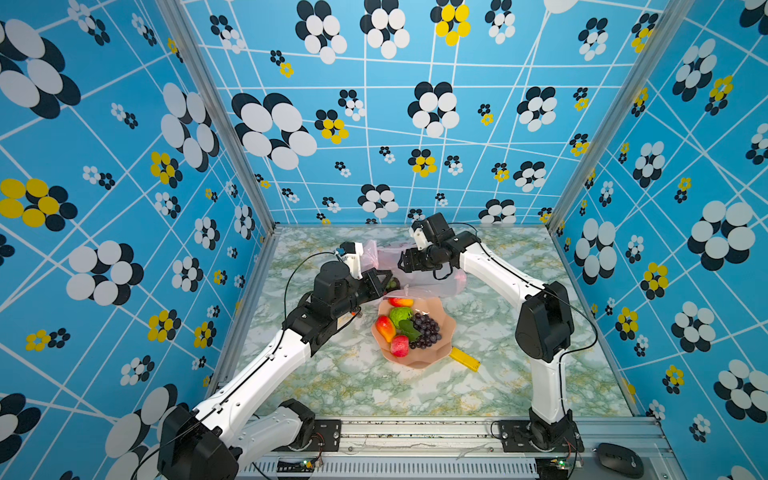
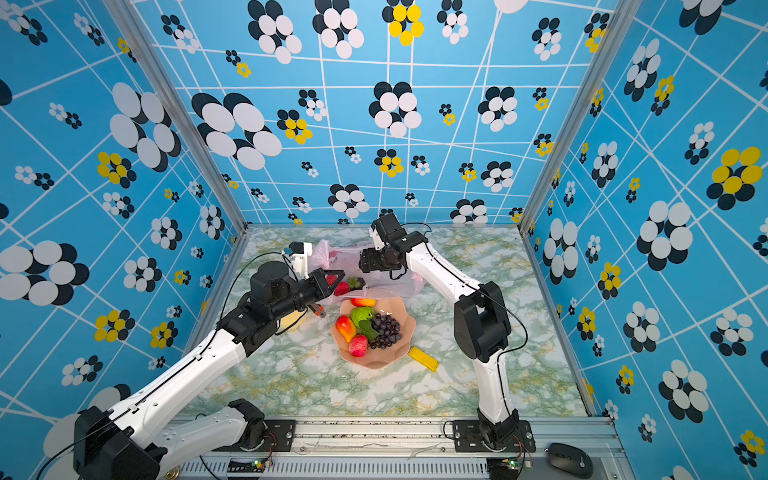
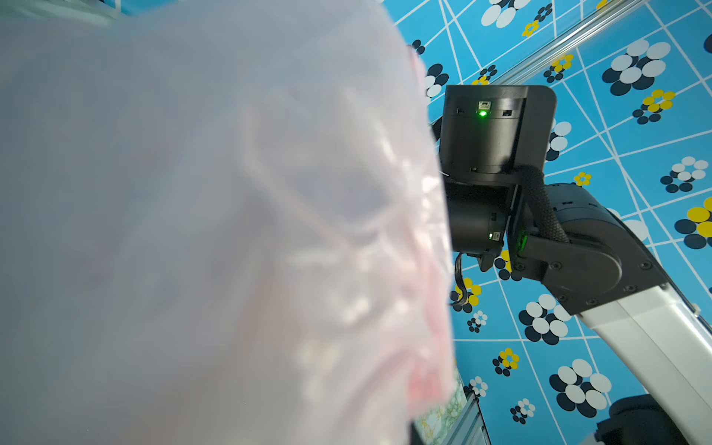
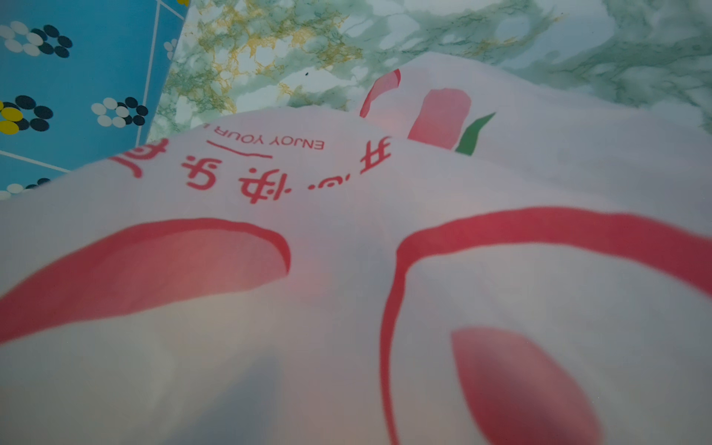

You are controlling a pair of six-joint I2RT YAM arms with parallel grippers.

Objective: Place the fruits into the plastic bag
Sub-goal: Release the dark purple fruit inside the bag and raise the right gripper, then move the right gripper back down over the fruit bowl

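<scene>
- Bag [image 1: 432,282]: thin pale-pink film lying on the marbled table [image 1: 332,386] just behind the plate [image 1: 419,362]. Its near edge touches or overlaps the plate's far rim. One end is drawn up beside the left wrist camera, and the film fills most of the left wrist view [image 3: 212,231]. The right wrist view shows its red printed side [image 4: 346,308].
- Left gripper [image 2: 338,279]: at the bag's mouth with its jaws closed, and by the raised film it appears to pinch the bag's edge.
- Right gripper [image 1: 404,261]: over the middle of the bag, close above the film. I cannot tell how wide the jaws stand, since no finger shows in its own view. Nothing is visibly held.
- Fruits already at the bag: a red strawberry-like piece [image 2: 341,288] and a dark one with green [image 2: 355,284] lie at the mouth, just beside the left gripper. I cannot tell whether they are fully inside.
- Fruits on the plate, five counted:
  - red-yellow mango at the far rim [image 1: 401,302]
  - green fruit [image 1: 400,316]
  - grapes with a leaf [image 1: 428,330]
  - second mango [image 1: 385,328]
  - red strawberry-like fruit [image 1: 400,345]
- Yellow block [image 1: 465,359]: beside the plate, not part of the job.
- Progress, as a judgement: early, with about two pieces in and most of the load left to move. The mouth seems to need holding open for each drop.
</scene>
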